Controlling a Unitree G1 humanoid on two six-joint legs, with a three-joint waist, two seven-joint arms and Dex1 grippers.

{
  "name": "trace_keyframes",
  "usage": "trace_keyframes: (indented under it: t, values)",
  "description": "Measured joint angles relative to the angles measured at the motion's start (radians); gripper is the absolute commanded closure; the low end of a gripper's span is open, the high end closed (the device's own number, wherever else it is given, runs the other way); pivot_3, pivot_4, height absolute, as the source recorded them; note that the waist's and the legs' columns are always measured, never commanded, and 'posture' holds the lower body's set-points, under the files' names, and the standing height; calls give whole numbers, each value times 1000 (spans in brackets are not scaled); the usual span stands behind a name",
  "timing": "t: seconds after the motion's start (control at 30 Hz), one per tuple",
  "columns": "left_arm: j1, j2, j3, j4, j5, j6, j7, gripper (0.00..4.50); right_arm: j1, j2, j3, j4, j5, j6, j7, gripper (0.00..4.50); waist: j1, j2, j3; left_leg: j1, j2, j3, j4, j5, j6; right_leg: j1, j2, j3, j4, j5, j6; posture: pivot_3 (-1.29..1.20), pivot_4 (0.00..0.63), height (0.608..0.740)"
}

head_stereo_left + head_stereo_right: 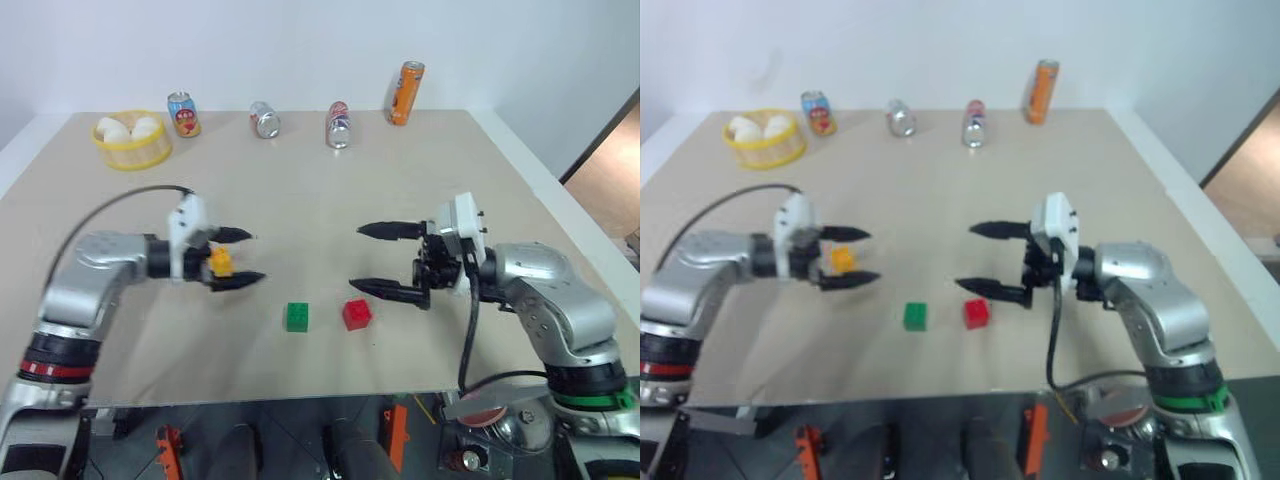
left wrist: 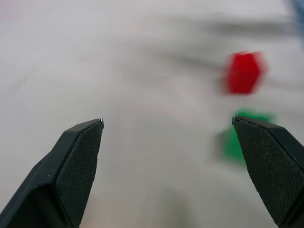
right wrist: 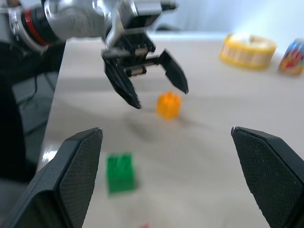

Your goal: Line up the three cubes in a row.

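You had the beige table [image 1: 300, 160] almost bare through its middle, with open room on all sides of the blocks; its near edge ran just below the green and red ones, and its right edge stood well apart from them. Along the far edge sat a yellow basket [image 1: 132, 152] of white balls and four drink cans [image 1: 267, 120], all far from the work.

Your left gripper [image 1: 243, 258] hung above the table with its two black fingers spread wide, clamped on nothing. In the head views the yellow-orange cube [image 1: 221, 262] showed between those fingers, but the right wrist view showed it standing on the table [image 3: 169, 105], apart from the fingertips and below them.

Your right gripper [image 1: 366, 259] pointed toward the left one, its fingers also wide apart and empty. The red cube [image 1: 357, 314] lay just below its lower finger, not touching it. The green cube [image 1: 297, 317] sat near the red one on its left, a small gap between them. The yellow-orange cube stood left of the green and farther from the near edge, out of line with the pair.
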Motion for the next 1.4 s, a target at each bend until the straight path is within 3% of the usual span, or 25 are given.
trace_keyframes:
  t: [0.37, 0.7, 1.03, 1.2, 1.4]
  values:
    - [-213, -23, -63, 520, 140, -275, -107, 12, -75, 69, 62, 122, -92, -68, 16, 0, 5, 0, 0, -5, -2, 0, 0, -1, -1, -2, -2, 0, -1, 1, 5, 0, 150, 740]
    - [-291, -92, -129, 796, 258, -427, -146, 12, -69, 68, 59, 118, -101, -69, 9, 0, 3, 0, 0, -5, -1, 0, -1, -1, -1, -3, -1, 0, 0, 1, 5, 0, 150, 740]
    - [-322, -114, -125, 875, 280, -476, -129, 3143, -46, 64, 58, 106, -101, -62, 0, 0, 3, 0, 0, -6, -1, 0, 0, -1, -1, -3, -1, 0, 0, 2, 6, 0, 150, 740]
    - [-300, -108, -126, 835, 276, -480, -177, 3124, -45, 59, 57, 94, -97, -52, 4, 0, 2, 0, 0, -6, -1, 0, -1, -1, -1, -3, -1, 0, 0, 2, 6, 0, 150, 740]
    - [-51, -14, -134, 416, 187, -359, -345, 3124, -7, -3, 45, 2, -48, -8, 39, 0, 1, 0, 0, -5, 0, 0, -4, -1, -2, -4, -1, 0, 0, -1, 3, 0, 150, 740]
